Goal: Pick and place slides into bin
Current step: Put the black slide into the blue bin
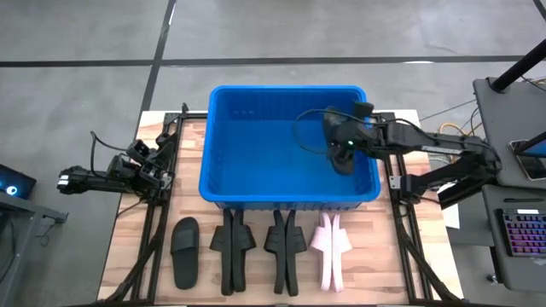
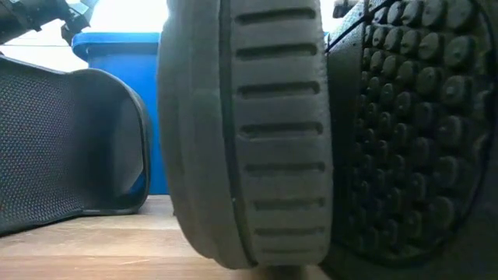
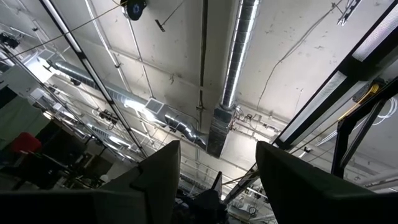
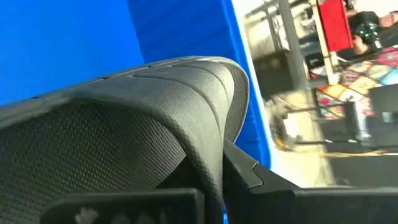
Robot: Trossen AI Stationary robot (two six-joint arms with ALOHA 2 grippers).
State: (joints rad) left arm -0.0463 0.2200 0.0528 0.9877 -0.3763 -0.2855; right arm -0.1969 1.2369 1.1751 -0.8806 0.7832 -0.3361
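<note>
Black textured slide, blue bin

Industrial workshop: exposed ceiling ducts

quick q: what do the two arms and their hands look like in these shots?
Both arms are dark, slim and jointed, each trailing a black cable. The right hand carries a small green light. The left hand has two wedge-shaped fingers that look black in its wrist view.
</note>
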